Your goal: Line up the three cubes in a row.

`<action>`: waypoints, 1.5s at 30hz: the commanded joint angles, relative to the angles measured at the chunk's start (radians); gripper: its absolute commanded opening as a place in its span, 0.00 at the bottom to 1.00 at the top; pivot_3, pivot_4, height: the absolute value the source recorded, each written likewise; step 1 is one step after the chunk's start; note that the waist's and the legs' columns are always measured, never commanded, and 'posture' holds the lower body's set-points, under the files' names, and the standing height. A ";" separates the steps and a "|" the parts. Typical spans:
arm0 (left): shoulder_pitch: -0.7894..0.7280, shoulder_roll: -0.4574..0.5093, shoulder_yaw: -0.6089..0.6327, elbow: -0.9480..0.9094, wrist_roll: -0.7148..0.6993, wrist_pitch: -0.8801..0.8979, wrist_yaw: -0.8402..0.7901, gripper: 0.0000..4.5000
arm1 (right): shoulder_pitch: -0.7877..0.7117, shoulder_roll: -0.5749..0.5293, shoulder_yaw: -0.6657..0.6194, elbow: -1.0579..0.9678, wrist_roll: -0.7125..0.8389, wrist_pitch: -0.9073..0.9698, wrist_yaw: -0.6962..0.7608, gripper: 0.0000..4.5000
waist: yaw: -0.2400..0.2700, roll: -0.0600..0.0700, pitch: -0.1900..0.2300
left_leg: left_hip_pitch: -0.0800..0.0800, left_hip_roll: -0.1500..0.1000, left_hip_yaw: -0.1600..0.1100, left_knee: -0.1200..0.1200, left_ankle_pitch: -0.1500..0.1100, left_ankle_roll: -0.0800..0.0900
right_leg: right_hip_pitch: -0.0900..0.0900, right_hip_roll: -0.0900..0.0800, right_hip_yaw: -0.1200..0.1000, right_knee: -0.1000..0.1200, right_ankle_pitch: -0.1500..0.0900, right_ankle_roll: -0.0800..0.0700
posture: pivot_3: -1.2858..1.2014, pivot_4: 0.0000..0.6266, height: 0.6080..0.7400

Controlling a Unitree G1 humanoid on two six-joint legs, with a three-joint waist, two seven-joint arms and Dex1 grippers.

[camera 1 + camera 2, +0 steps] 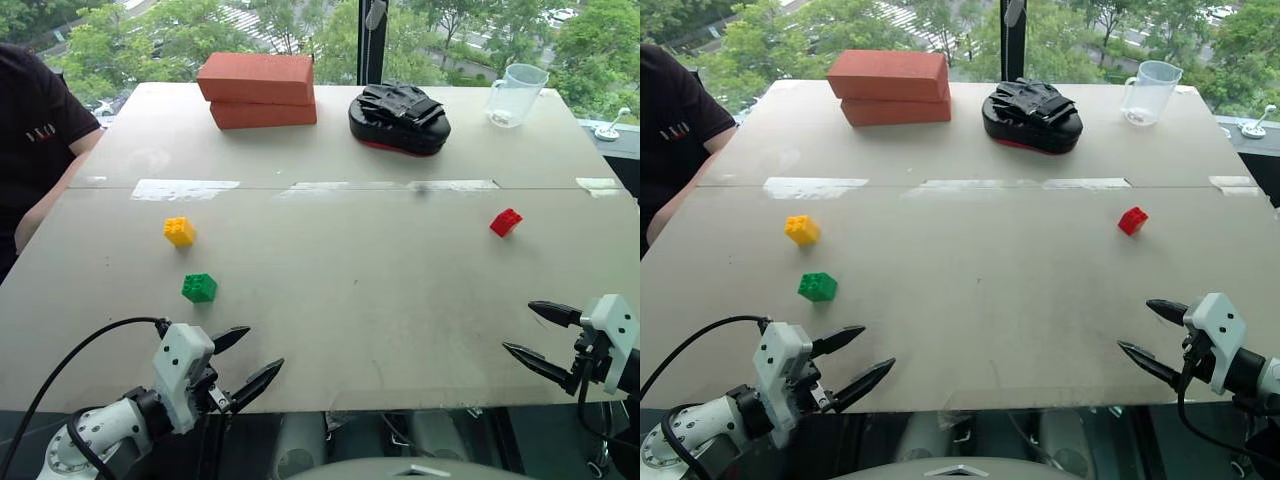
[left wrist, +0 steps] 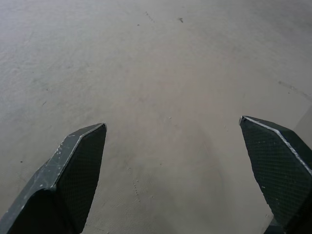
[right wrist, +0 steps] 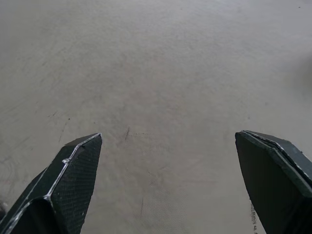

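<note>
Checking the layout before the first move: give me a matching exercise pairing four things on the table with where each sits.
Things:
1. yellow cube
2. green cube
3. red cube
4. clear jug

Places:
A. far right corner
B. right side, alone
C. left side, nearest the left gripper
D. left side, just beyond the green one

Pairs: 1-D, 2-C, 3-B, 4-A

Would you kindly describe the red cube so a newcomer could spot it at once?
Start at the black padded mitt at the table's far side and come toward the robot, slightly right, past the tape strip. The red cube sits alone there, far from the yellow cube and green cube.
</note>
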State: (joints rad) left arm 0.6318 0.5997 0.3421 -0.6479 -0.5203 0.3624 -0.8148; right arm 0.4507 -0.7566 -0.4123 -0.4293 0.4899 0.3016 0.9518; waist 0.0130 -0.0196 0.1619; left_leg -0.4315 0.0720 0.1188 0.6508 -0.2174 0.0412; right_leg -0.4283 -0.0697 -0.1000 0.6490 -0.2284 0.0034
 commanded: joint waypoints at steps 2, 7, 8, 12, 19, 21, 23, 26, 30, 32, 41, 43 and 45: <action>-0.119 -0.047 0.004 -0.005 -0.093 0.032 0.078 0.99 | -0.088 0.046 -0.024 -0.015 -0.027 0.012 -0.140 1.00 | 0.001 0.000 0.000 | 0.000 0.000 0.000 0.000 0.000 0.000 | 0.000 0.000 0.000 0.000 0.000 0.000 | 0.52 0.24 1.00; -0.276 -0.031 -0.040 -0.079 -0.204 0.136 0.110 0.99 | -0.296 -0.030 0.014 -0.013 -0.016 0.268 -0.259 1.00 | -0.001 0.002 0.000 | 0.000 0.000 -0.001 0.002 0.000 0.001 | 0.001 0.000 -0.001 0.000 0.000 0.000 | 0.52 0.24 1.00; -0.295 -0.014 -0.053 -0.090 -0.220 0.148 0.098 0.99 | -0.343 -0.055 0.031 0.012 -0.021 0.289 -0.252 1.00 | -0.002 0.002 0.000 | 0.001 0.000 0.000 0.003 0.000 0.001 | 0.002 0.000 0.000 0.000 0.000 0.000 | 0.52 0.24 1.00; -0.363 0.058 -0.135 -0.106 -0.190 0.144 0.036 0.99 | -0.568 -0.145 0.158 0.188 -0.086 0.352 -0.221 1.00 | -0.001 0.001 -0.002 | 0.001 -0.001 0.001 0.003 0.001 0.002 | 0.001 0.006 0.003 -0.001 0.002 -0.002 | 0.52 0.24 1.00; -0.483 0.090 -0.206 -0.125 -0.200 0.164 0.037 0.99 | -1.014 -0.127 0.408 0.571 -0.195 0.464 -0.166 1.00 | -0.001 0.001 -0.001 | 0.000 -0.001 0.000 0.001 0.003 0.005 | 0.000 0.013 0.006 0.000 0.006 -0.001 | 0.52 0.24 1.00; -0.490 0.089 -0.213 -0.139 -0.212 0.178 0.056 0.99 | -1.108 -0.099 0.459 0.670 -0.229 0.478 -0.166 1.00 | -0.005 0.001 -0.001 | 0.000 -0.001 0.002 0.001 0.003 0.005 | -0.001 0.015 0.007 0.000 0.006 -0.001 | 0.52 0.24 1.00; -0.493 0.090 -0.218 -0.152 -0.218 0.188 0.068 0.99 | -1.156 -0.090 0.498 0.737 -0.263 0.464 -0.147 1.00 | -0.002 0.001 -0.001 | 0.000 -0.001 0.002 0.001 0.003 0.004 | 0.000 0.015 0.008 0.000 0.006 -0.001 | 0.52 0.24 1.00; -0.501 0.085 -0.217 -0.175 -0.236 0.207 0.101 0.99 | -1.238 -0.053 0.539 0.861 -0.307 0.424 -0.130 1.00 | 0.002 0.001 -0.001 | -0.001 0.000 0.001 0.001 0.003 0.004 | 0.000 0.015 0.006 0.000 0.006 -0.001 | 0.52 0.24 1.00; -0.507 0.089 -0.208 -0.191 -0.251 0.224 0.131 1.00 | -1.297 -0.038 0.587 0.958 -0.365 0.388 -0.092 0.70 | 0.001 0.001 -0.001 | -0.001 0.000 0.002 0.001 0.003 0.004 | 0.000 0.015 0.007 0.000 0.006 -0.001 | 0.52 0.24 1.00; -0.509 0.091 -0.204 -0.197 -0.254 0.230 0.146 1.00 | -1.317 -0.038 0.609 0.990 -0.392 0.365 -0.064 0.50 | 0.000 0.001 -0.001 | 0.000 0.000 0.003 0.002 0.003 0.004 | 0.000 0.015 0.007 0.000 0.006 -0.001 | 0.52 0.24 1.00; -0.506 0.103 -0.189 -0.200 -0.262 0.240 0.173 1.00 | -1.257 -0.093 0.610 0.747 -0.345 0.198 0.233 0.29 | -0.002 0.002 -0.001 | 0.000 0.001 0.002 0.002 0.003 0.004 | -0.001 0.015 0.008 0.003 0.006 0.000 | 0.52 0.24 1.00; -0.497 0.110 -0.185 -0.202 -0.263 0.237 0.166 1.00 | -1.245 -0.088 0.626 0.636 -0.317 0.194 0.302 0.29 | -0.005 0.002 -0.001 | 0.001 0.001 0.002 0.002 0.003 0.004 | -0.001 0.016 0.008 0.003 0.006 0.000 | 0.52 0.24 1.00; -0.492 0.120 -0.184 -0.201 -0.260 0.234 0.155 1.00 | -1.248 -0.066 0.664 0.562 -0.316 0.183 0.348 0.29 | -0.007 0.002 -0.001 | 0.001 0.001 0.002 0.002 0.003 0.004 | -0.001 0.016 0.007 0.004 0.006 0.000 | 0.52 0.24 1.00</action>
State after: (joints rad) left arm 0.1367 0.7084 0.1439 -0.8117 -0.7692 0.6072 -0.6504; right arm -0.7903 -0.8282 0.2340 0.2072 0.1565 0.5020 1.2562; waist 0.0056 -0.0173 0.1612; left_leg -0.4299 0.0733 0.1206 0.6528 -0.2144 0.0448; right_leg -0.4289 -0.0539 -0.0927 0.6528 -0.2229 0.0037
